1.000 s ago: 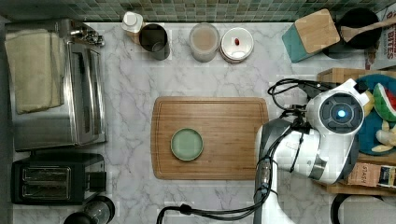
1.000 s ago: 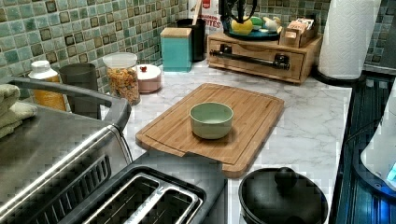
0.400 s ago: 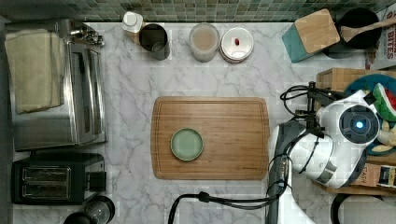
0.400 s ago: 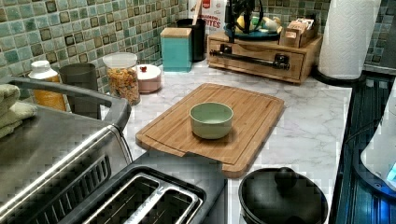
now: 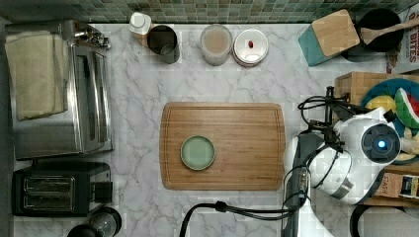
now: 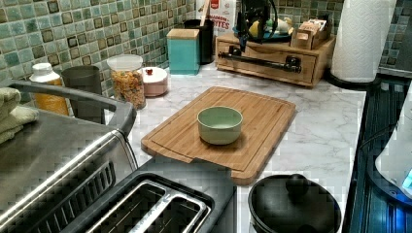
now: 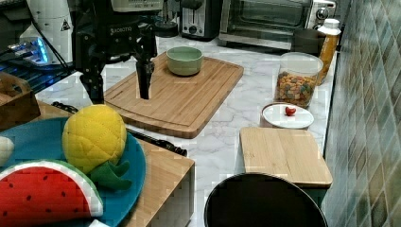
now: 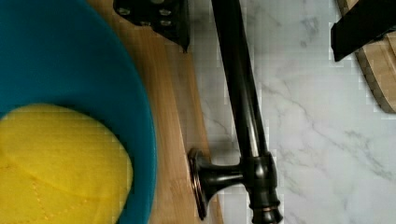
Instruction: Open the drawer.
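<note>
From the top view I've got the arm parked over the drawer unit at the top view's right, past the cutting board. Left view shows the drawer shut, its black bar handle across the front. Right view: gripper spread wide, holding nothing, fingers hanging over the handle end. Wrist view puts the bar between the two fingers. My worry: if I close near that end post, the grip could slip off or drag the whole box.
</note>
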Robot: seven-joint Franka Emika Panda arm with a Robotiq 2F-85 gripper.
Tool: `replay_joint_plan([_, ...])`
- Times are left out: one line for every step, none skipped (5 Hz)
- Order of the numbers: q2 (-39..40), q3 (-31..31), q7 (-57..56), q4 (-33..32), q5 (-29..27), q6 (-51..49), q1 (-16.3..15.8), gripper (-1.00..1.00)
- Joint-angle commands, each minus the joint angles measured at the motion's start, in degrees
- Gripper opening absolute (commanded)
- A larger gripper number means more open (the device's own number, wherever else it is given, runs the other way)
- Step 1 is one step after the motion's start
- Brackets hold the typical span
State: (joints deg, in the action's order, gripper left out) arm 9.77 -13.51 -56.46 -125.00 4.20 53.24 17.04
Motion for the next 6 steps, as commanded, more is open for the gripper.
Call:
replay_joint_plan([1.93, -0.04, -2.74, -2.53, -0.15, 2.55, 0.54, 1.00])
replay_joint_plan([5.06, -0.21, -4.00, -1.40, 0.66, 4.89, 0.89, 1.00])
replay_joint_plan([7.73, 0.75, -5.21, -1.11, -1.34, 8.09, 1.54, 1.00])
replay_joint_plan([8.06, 1.57, -4.26, -0.83, -2.05, 7.94, 1.17, 1.00])
replay_joint_plan([6.57, 1.55, -0.73, -3.08, -1.84, 11.67, -0.43, 1.00])
replay_joint_plan([6.57, 2.07, 1.04, 1.93, 0.23, 4.24, -2.97, 1.00])
